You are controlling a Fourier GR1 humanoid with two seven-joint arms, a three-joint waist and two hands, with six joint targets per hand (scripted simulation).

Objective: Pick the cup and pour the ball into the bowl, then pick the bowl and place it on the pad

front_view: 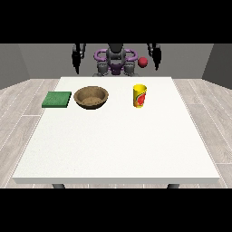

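Observation:
A yellow cup (140, 96) with a red mark stands upright on the white table (118, 140), right of centre toward the far side. A red ball (143, 62) shows in the air above the cup. The brown bowl (91, 97) sits left of the cup, and the green pad (57, 99) lies flat further left by the table's edge. The hand at the view's left (78, 56) and the hand at the view's right (156, 54) both hang raised beside the robot's body, far from the objects, holding nothing.
The robot's torso (115, 61) stands behind the table's far edge. Grey walls and a wooden floor surround the table.

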